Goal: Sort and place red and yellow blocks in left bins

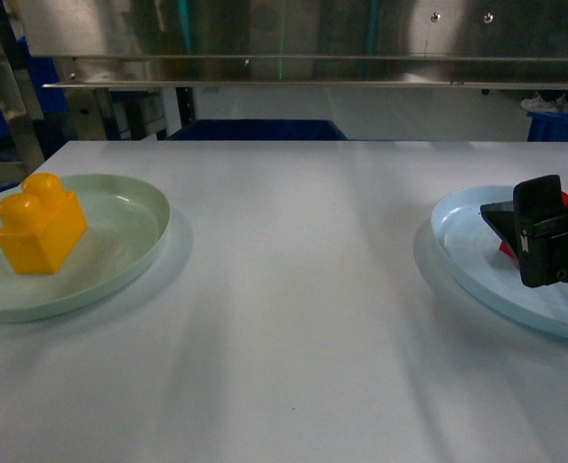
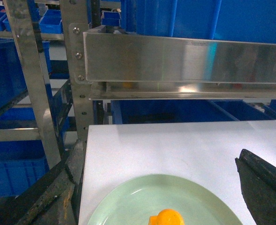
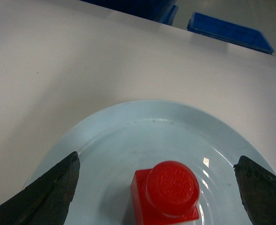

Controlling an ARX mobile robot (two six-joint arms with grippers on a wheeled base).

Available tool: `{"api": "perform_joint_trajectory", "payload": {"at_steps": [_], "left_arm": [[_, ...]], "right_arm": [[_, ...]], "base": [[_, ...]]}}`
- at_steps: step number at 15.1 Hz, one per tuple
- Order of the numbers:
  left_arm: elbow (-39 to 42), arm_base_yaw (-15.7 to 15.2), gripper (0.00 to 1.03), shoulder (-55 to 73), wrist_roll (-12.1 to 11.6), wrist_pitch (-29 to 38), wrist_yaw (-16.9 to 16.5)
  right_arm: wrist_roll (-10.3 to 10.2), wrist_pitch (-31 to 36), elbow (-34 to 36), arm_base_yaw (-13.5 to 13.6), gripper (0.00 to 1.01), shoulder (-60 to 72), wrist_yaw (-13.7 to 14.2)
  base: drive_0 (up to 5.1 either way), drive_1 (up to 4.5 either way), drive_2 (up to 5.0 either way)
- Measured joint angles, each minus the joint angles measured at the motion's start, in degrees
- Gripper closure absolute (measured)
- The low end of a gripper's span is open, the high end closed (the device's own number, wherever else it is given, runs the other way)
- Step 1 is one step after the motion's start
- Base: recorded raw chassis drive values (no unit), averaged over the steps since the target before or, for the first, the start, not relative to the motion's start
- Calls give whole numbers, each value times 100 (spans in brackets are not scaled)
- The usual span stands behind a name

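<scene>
The right hand [image 3: 159, 187] hangs over the pale blue plate [image 3: 128, 136] with its two dark fingers [image 3: 48, 187] spread wide, one on each side of the small red one-stud brick [image 3: 166, 197], neither touching it. The brick stands upright, glossy, stud up, on the plate's smooth inner floor, with bare plate all round it. Beyond the rim the matte white tabletop [image 1: 303, 289] runs open to the pale green plate [image 1: 120, 260] well apart at the left, where the larger orange-yellow two-stud brick [image 1: 39, 227] stands. Of the left hand both dark fingers show by that plate's edge, spread wide. Past the tabletop's far edge sits a bright-blue crate [image 1: 255, 129] under a brushed steel rail [image 2: 184, 58].
</scene>
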State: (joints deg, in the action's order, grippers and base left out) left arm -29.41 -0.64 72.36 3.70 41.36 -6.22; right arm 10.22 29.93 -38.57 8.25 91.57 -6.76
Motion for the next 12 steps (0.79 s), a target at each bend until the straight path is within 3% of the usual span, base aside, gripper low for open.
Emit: {"api": "perform_joint_trajectory", "payload": {"at_steps": [7, 9, 10, 11, 12], "left_arm": [[0, 0, 5, 0, 39, 0, 0], [0, 0, 5, 0, 39, 0, 0], [0, 0, 5, 0, 39, -2, 2], [0, 0, 5, 0, 39, 2, 0], [0, 0, 5, 0, 39, -2, 0]], "right_arm": [[-74, 267, -297, -164, 3, 667, 83], [-378, 133, -455, -162, 3, 798, -94], [-431, 138, -455, -155, 7, 831, -136], [-492, 116, -455, -153, 26, 879, -186], [-522, 94, -455, -151, 37, 879, -188]], "base": [[0, 0, 0], [0, 0, 0], [0, 0, 0], [0, 0, 0], [0, 0, 0]]}}
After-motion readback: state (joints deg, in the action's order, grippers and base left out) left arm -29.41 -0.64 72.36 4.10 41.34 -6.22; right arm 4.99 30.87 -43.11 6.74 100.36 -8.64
